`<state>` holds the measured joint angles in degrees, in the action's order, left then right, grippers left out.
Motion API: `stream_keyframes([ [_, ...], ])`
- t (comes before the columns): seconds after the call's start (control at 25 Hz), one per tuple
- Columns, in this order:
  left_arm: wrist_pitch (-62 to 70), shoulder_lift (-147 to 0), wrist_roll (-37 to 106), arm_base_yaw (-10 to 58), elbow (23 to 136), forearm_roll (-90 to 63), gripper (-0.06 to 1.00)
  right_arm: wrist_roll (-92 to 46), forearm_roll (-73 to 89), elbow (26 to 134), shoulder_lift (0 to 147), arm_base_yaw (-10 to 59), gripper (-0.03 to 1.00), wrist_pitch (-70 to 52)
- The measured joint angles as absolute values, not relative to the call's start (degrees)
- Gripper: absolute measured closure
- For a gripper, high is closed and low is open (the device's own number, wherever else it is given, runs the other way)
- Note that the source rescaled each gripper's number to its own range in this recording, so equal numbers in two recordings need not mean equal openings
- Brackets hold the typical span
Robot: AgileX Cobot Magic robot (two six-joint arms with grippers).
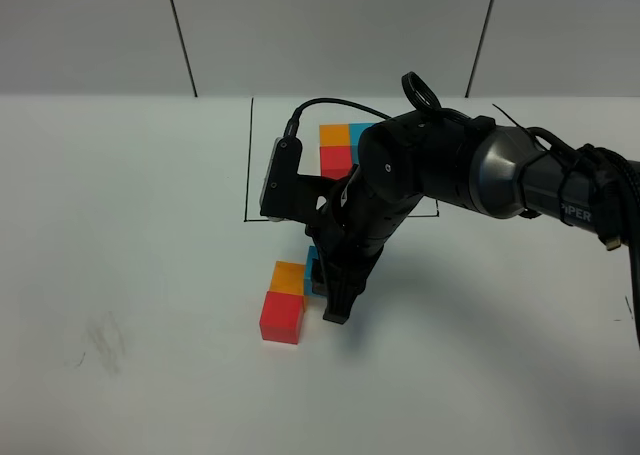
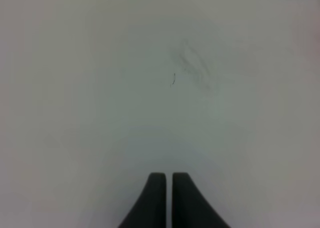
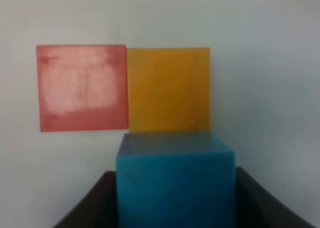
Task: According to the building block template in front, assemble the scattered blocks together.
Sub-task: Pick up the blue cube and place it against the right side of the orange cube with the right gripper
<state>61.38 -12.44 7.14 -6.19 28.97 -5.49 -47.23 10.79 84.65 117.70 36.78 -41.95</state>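
Right end effector (image 1: 325, 293) is reaching down over the white surface (image 1: 120, 225) w/ its jaws set part-way apart, gripping the light blue cube (image 1: 312, 260) on two opposite sides. In the right wrist view the blue cube (image 3: 176, 180) is sitting between the two dark fingers (image 3: 90, 205), both pressing against its sides.

Blue cube is being held above the surface, next to the orange cube (image 1: 288, 276); the arm is hiding most of the blue one in the exterior view. The red cube (image 1: 282, 317) is lying against the orange one on its near side, edges meeting. Wrist view confirms: red (image 3: 82, 86) & orange (image 3: 169, 89) side by side, flush, w/ blue held up nearer the camera.

Template (image 1: 342, 147) is sitting farther back, inside the thin black-lined rectangle (image 1: 248, 160); orange, blue & red cubes are showing there, partly covered by the right arm.

Left end effector (image 2: 168, 200) is hanging over bare surface (image 2: 100, 87), fingers pressed together, holding nothing; it isn't showing in the exterior view. Faint grey smudge (image 2: 192, 65) is marking the surface beyond it.
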Motion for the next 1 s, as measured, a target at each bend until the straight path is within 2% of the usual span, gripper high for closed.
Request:
stream_keyframes([
  [1.0, 61.38, -12.44, 7.14, -6.19, 28.97, -5.49, 0.94, -47.38, 11.28, 84.65, 122.72, 36.78, 0.42, -41.23],
])
